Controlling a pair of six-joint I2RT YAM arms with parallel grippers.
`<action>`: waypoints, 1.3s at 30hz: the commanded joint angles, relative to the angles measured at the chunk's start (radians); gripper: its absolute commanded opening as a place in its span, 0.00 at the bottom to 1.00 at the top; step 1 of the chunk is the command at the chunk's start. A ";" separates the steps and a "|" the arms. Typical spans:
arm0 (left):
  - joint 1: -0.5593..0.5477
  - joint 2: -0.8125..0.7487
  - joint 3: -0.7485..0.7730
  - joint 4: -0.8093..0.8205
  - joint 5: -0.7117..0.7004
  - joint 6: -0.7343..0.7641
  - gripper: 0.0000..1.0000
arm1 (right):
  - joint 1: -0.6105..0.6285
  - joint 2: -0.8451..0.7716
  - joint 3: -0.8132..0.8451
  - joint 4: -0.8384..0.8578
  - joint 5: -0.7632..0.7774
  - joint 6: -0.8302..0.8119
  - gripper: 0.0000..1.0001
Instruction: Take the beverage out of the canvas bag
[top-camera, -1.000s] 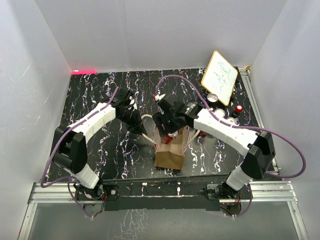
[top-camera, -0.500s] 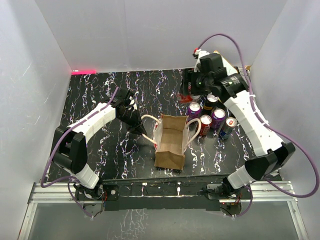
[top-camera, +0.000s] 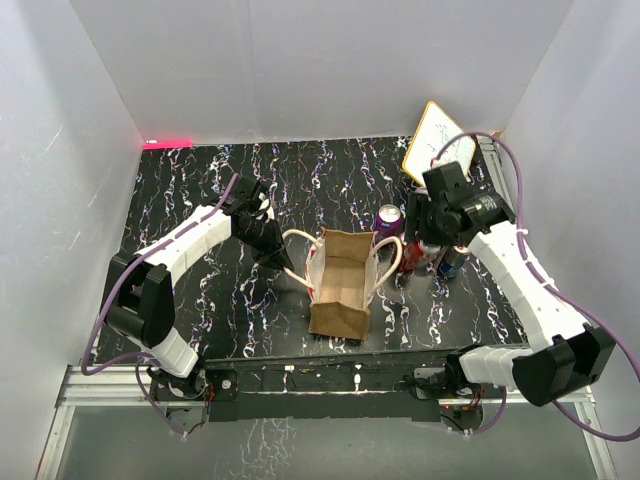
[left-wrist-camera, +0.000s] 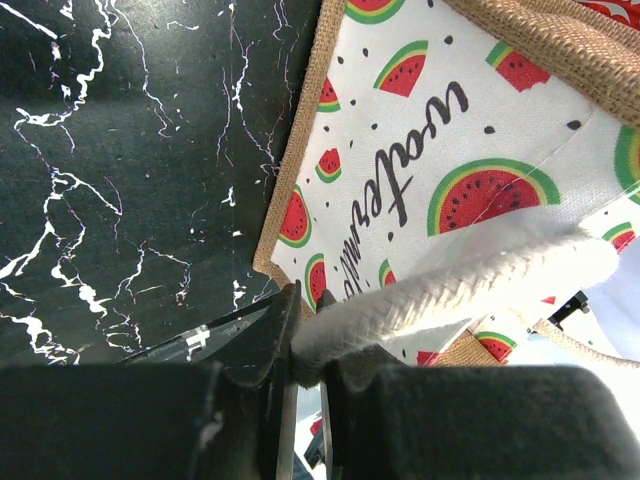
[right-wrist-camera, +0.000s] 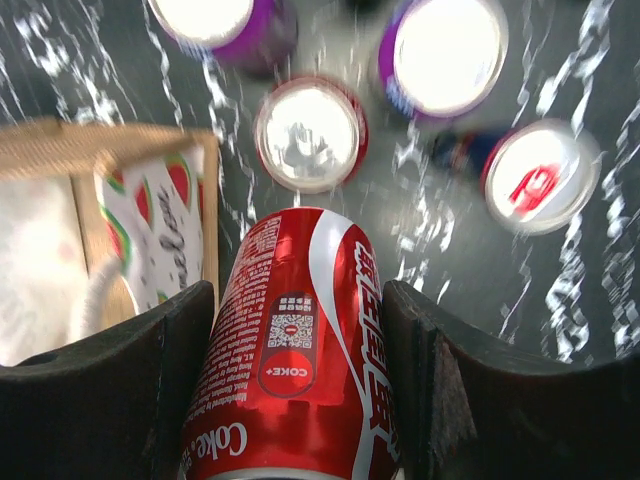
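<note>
The canvas bag (top-camera: 338, 290) stands open near the front middle of the table, and its watermelon-print side shows in the left wrist view (left-wrist-camera: 420, 140). My left gripper (top-camera: 271, 250) is shut on the bag's left cream rope handle (left-wrist-camera: 460, 280), holding it out to the left. My right gripper (top-camera: 424, 246) is just right of the bag. It is shut on a red Coke can (right-wrist-camera: 300, 370), held above the standing cans. The bag's edge shows at the left of the right wrist view (right-wrist-camera: 120, 220).
Below the held can stand a red can (right-wrist-camera: 310, 135), two purple cans (right-wrist-camera: 445, 55) (right-wrist-camera: 215, 20) and a blue can with a red top (right-wrist-camera: 540, 175). A purple can (top-camera: 389, 218) stands beside the bag. A small whiteboard (top-camera: 440, 152) leans at the back right. White walls enclose the table.
My right gripper went from over the bag to the back right, then came back down over the cans right of the bag. The left gripper and bag have not moved.
</note>
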 joint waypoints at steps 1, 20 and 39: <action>-0.002 -0.007 -0.005 -0.014 0.016 0.010 0.00 | 0.005 -0.156 -0.117 0.020 -0.080 0.175 0.08; -0.004 0.000 0.004 -0.020 0.022 0.001 0.00 | -0.051 -0.039 -0.416 0.179 0.134 0.523 0.08; -0.005 0.034 0.027 -0.028 0.033 0.020 0.00 | -0.152 0.055 -0.509 0.349 0.114 0.395 0.12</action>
